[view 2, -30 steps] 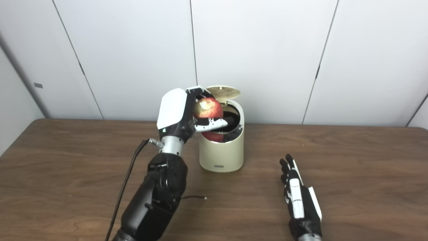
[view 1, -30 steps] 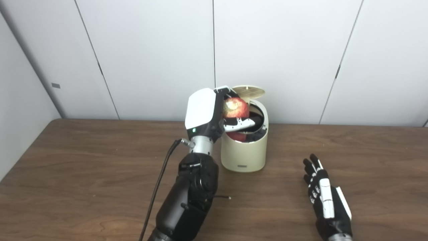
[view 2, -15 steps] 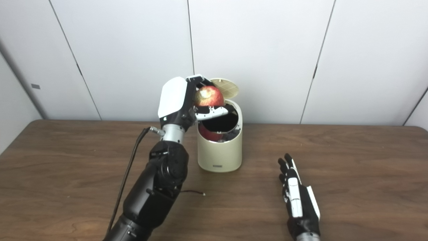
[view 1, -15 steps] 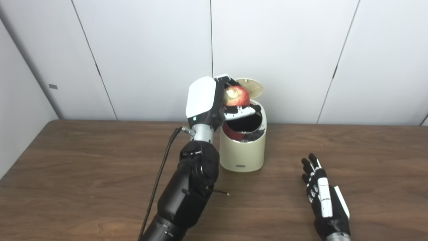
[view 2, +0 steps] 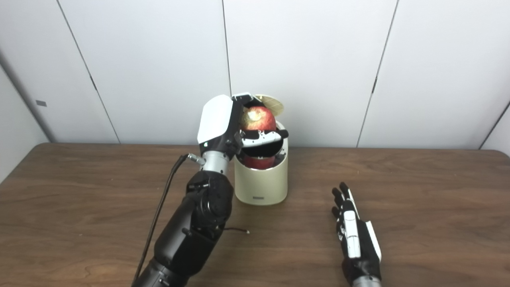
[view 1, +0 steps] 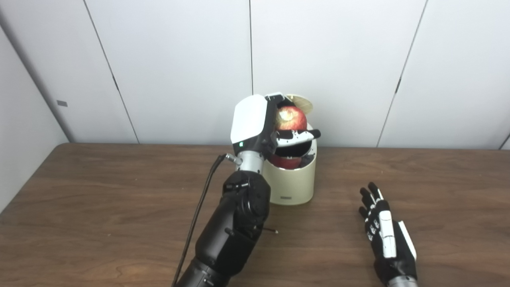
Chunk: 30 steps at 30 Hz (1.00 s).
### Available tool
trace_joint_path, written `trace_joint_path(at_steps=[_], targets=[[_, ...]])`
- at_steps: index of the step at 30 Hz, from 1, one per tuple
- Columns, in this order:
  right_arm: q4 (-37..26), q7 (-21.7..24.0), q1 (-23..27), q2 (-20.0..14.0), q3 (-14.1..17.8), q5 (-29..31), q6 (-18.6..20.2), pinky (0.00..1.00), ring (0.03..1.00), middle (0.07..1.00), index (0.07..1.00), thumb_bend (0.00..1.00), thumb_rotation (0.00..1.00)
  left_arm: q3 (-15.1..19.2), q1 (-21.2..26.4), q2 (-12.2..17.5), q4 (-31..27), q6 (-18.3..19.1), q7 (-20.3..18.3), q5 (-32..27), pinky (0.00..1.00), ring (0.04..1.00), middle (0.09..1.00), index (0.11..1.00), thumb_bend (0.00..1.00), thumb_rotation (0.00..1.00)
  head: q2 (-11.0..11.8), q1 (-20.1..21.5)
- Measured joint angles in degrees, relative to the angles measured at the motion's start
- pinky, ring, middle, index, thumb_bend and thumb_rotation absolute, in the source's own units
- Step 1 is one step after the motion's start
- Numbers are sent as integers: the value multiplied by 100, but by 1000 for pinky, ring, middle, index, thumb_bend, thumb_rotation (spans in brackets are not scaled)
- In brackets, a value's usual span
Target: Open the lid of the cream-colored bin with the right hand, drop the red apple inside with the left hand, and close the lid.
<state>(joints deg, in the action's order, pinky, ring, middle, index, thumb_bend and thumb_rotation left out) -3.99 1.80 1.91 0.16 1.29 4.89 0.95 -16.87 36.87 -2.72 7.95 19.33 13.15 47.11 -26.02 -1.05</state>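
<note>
The cream-colored bin point(view 1: 291, 183) stands at the back middle of the wooden table, its round lid point(view 1: 301, 103) tipped up open behind the mouth. My left hand point(view 1: 259, 125) is shut on the red apple point(view 1: 291, 118) and holds it right over the bin's open mouth. Something red point(view 1: 285, 162) shows inside the bin below the hand. My right hand point(view 1: 384, 235) is held open above the table to the right front of the bin, apart from it, holding nothing.
The wooden table point(view 1: 99, 199) runs to a white panelled wall point(view 1: 159, 59) just behind the bin. A black cable point(view 1: 199, 215) hangs from my left wrist down to the front edge. A short dark wire end point(view 1: 271, 230) lies by my left forearm.
My left hand has carried the apple up and then to the right, from the left side of the bin's mouth to nearer its middle. The right hand has stayed put. The camera shifted slightly.
</note>
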Motion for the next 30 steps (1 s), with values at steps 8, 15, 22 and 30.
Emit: trace_joint_path(at_steps=[8, 15, 22, 30], targets=[[-5, -1, -5, -9, 26, 28, 3, 989, 1000, 970, 999, 571, 1000, -17, -24, -91, 9, 6, 8, 0, 325, 447, 566, 505, 469, 0, -9, 9], [-7, 3, -7, -24, 37, 43, 3, 1000, 1000, 975, 1000, 567, 1000, -22, -21, -74, 340, -11, 53, -4, 331, 441, 546, 506, 472, 0, -35, -26], [-12, 16, -9, -40, 36, 64, 12, 1000, 1000, 973, 1000, 571, 1000, -5, 15, -37, 552, -177, 175, -60, 307, 434, 554, 519, 468, 0, -44, -18], [-58, 29, -26, -66, 45, 103, 73, 998, 1000, 972, 1000, 557, 1000, -10, 49, -32, 736, -297, 315, -58, 292, 448, 591, 488, 462, 0, -53, -62]])
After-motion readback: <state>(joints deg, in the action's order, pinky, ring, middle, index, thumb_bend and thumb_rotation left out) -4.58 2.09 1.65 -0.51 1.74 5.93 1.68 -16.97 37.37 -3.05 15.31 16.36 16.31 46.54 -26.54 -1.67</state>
